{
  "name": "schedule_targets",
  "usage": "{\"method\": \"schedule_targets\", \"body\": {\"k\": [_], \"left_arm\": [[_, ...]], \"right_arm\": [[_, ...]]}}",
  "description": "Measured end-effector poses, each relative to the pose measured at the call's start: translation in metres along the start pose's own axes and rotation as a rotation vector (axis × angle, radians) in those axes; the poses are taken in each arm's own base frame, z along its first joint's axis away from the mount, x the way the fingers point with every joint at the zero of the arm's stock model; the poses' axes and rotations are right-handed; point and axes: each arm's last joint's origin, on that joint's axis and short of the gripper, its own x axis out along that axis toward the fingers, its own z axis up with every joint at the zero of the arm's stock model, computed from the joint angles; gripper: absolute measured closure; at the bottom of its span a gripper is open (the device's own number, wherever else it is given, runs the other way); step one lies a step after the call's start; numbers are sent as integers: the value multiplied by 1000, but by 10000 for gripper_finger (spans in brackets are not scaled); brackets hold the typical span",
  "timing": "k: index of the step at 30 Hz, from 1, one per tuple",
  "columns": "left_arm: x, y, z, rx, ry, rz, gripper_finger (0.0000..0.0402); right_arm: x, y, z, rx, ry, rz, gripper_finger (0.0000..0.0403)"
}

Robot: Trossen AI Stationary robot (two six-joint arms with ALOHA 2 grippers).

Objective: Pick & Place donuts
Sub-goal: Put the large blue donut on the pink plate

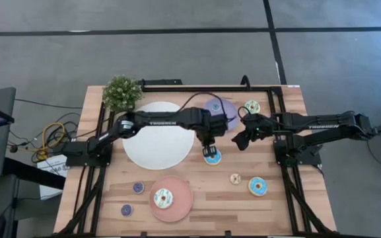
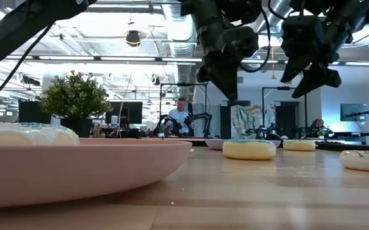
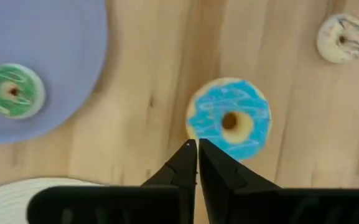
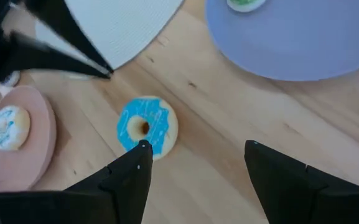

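A donut with bright blue icing point(image 1: 212, 157) lies flat on the wood to the right of the white plate and in front of the lilac plate. My left gripper point(image 3: 197, 147) is shut and hovers just beside and above this donut point(image 3: 229, 118); the low view shows its tip point(image 2: 230, 89) well clear of the donut point(image 2: 249, 149). My right gripper point(image 4: 196, 149) is open and hangs in the air to the donut's right point(image 1: 243, 139), looking down on it point(image 4: 145, 127). A green mini donut point(image 3: 11, 91) sits on the lilac plate point(image 3: 73, 37).
White plate point(image 1: 158, 134) lies left of the grippers and a pink plate point(image 1: 177, 205) holding a white-iced donut point(image 1: 163, 197) lies near. A pale green donut point(image 1: 251, 107), beige mini point(image 1: 235, 178), light blue donut point(image 1: 258, 186) and two dark minis point(image 1: 138, 188) lie about. A plant point(image 1: 121, 92) stands at the far left.
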Motion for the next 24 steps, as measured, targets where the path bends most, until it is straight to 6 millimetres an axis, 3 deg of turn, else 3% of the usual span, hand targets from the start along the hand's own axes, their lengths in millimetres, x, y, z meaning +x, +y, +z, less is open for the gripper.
{"method": "schedule_targets", "body": {"k": [7, 11, 16, 24], "left_arm": [[14, -14, -27, 13, 15, -17, 400], [-1, -12, -52, -39, -92, -35, 401], [-20, -9, -107, -114, -192, -63, 401], [-76, -27, -203, -113, -435, -77, 401]], "right_arm": [[0, 6, -2, 4, -14, 24, 158], [0, 9, -1, 2, -36, 47, 158], [-1, 13, 4, 2, -90, 94, 158], [1, 19, 12, 42, -195, 102, 158]]}}
